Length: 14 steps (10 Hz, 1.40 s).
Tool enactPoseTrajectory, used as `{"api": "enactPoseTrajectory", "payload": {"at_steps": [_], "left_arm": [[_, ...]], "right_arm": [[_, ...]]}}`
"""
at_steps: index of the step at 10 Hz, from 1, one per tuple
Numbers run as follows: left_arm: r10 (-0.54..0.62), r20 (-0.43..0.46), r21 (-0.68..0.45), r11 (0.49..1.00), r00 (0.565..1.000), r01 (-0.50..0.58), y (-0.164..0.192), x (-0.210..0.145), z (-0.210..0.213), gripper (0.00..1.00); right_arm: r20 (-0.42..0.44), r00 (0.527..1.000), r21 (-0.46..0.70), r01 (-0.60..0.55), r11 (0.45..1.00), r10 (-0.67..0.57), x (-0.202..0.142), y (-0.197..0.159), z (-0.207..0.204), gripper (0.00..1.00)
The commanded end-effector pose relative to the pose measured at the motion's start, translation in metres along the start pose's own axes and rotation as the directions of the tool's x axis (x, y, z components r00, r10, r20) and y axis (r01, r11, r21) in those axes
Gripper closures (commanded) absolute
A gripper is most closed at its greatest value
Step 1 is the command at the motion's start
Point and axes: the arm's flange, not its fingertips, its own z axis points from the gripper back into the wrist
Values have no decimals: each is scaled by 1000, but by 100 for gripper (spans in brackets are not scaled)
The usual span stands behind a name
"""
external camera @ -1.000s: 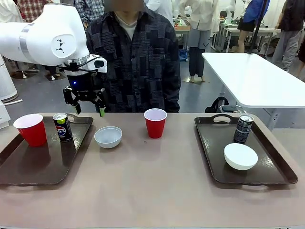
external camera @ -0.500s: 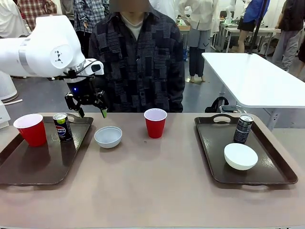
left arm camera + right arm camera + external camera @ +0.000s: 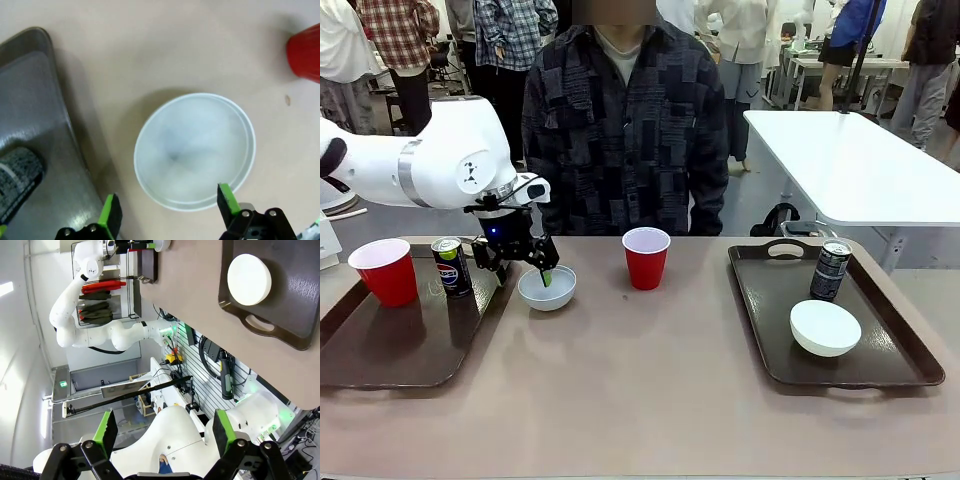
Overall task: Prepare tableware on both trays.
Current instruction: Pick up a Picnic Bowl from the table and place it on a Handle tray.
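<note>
Left jaws wide apart, empty, low over rim of white bowl (image 3: 558, 295), upright, mouth skyward, beside left tray (image 3: 380, 350)

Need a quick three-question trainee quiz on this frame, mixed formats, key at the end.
1. True or false: the shallow white round bowl under the open left pincer sits on the left dark brown rectangular plastic tray.
2. What stands on the right dark brown tray? A) red cup, Pepsi can B) black-silver can, white bowl C) two cans
3. How many red plastic cups stand on the bare table?
Key: 1 false; 2 B; 3 one.
</note>
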Motion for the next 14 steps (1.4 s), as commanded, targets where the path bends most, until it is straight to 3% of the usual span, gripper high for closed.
{"api": "enactPoseTrajectory", "payload": {"at_steps": [1, 2, 3, 5, 7, 8, 9, 13, 14], "left_arm": [[41, 42, 57, 997, 998, -44, -5, 14, -6, 0], [42, 50, 70, 997, 998, -45, -6, 16, -11, 20], [40, 67, 71, 996, 997, -45, -6, 17, -13, 57], [54, 89, 81, 995, 995, -61, -5, 18, -16, 100], [62, 90, 91, 993, 994, -71, -5, 19, -15, 100], [69, 88, 94, 993, 994, -77, -5, 19, -15, 93], [75, 84, 96, 992, 994, -83, -5, 19, -15, 100], [88, 53, 97, 991, 995, -92, -5, 18, -5, 100], [74, 4, 72, 995, 997, -74, -7, 13, 11, 100]], "right_arm": [[6, 1000, 4, 10, 1000, -10, 0, 2, 1, 0], [6, 1000, 4, 10, 1000, -10, 0, 2, 1, 0], [6, 1000, 4, 10, 1000, -10, 0, 2, 1, 0], [6, 1000, 4, 10, 1000, -10, 0, 2, 1, 0], [6, 1000, 4, 10, 1000, -10, 0, 2, 1, 0], [6, 1000, 4, 10, 1000, -10, 0, 2, 1, 0], [6, 1000, 4, 10, 1000, -10, 0, 2, 1, 0], [6, 1000, 4, 10, 1000, -10, 0, 2, 1, 0], [6, 1000, 4, 10, 1000, -10, 0, 2, 1, 0]]}}
